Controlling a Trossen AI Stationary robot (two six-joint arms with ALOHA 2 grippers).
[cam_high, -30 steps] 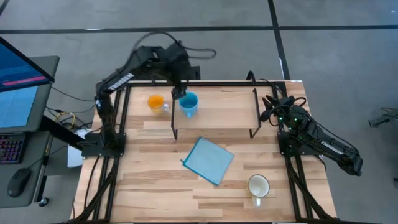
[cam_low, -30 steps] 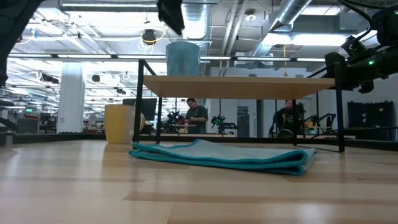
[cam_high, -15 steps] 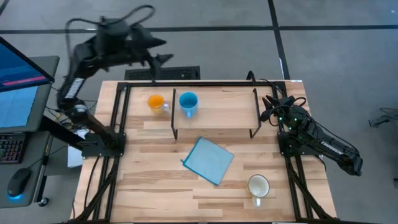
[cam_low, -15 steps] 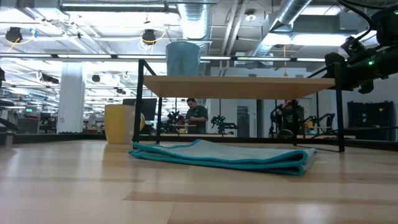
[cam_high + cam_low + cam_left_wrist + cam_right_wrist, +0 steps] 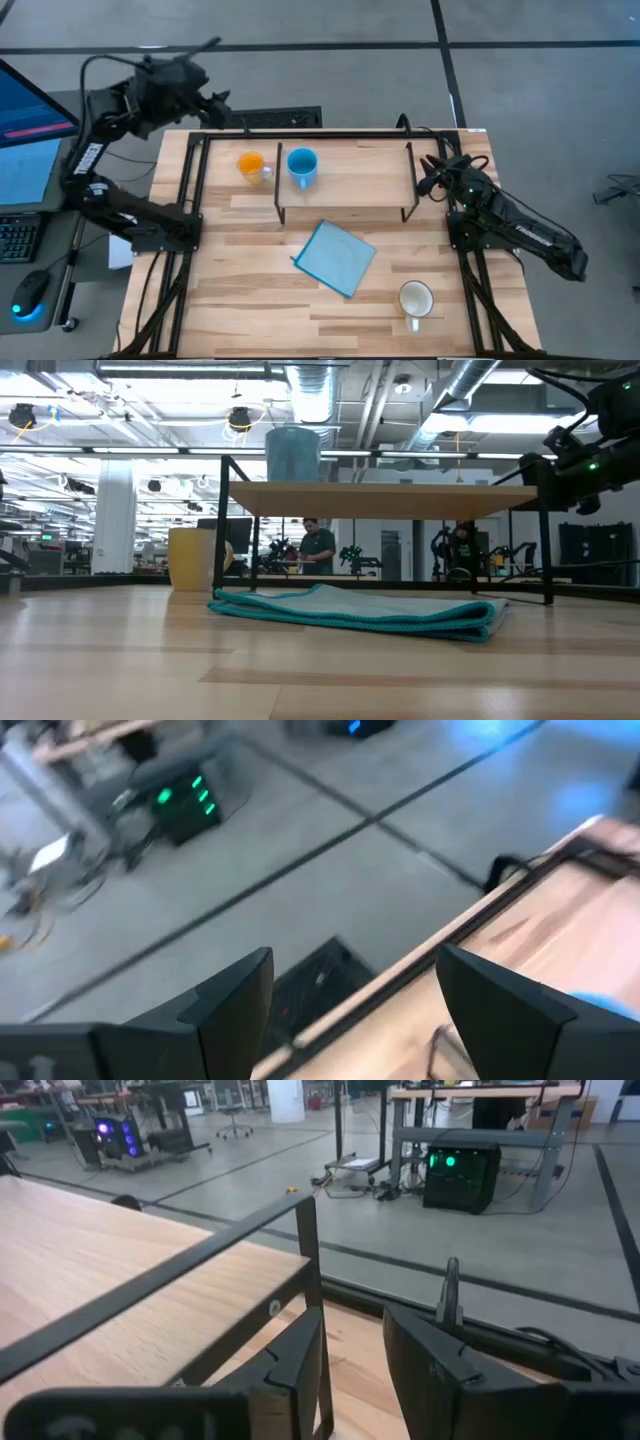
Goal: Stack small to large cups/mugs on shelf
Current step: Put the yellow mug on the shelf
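Note:
The light-blue mug (image 5: 303, 166) (image 5: 293, 454) stands upright on the left end of the shelf (image 5: 350, 180) (image 5: 400, 500). On the table just left of the shelf stands the orange mug (image 5: 250, 164) (image 5: 190, 558). The white mug (image 5: 416, 298) sits on the tabletop near the near right corner. My left gripper (image 5: 220, 98) (image 5: 355, 1010) is open and hangs past the table's far left corner, away from every mug. My right gripper (image 5: 430, 178) (image 5: 355, 1360) waits beside the shelf's right end, fingers close together, holding nothing.
A flat blue cloth (image 5: 335, 257) (image 5: 360, 610) lies on the table in front of the shelf. Thin black shelf legs (image 5: 279, 200) stand at its ends. A monitor and keyboard sit off the table's left side. People show far back in the room.
My left arm has drawn back from above the light-blue mug, going up and then out past the table's far left corner. The blue mug has stayed upright on the shelf's left end. The right arm has barely moved.

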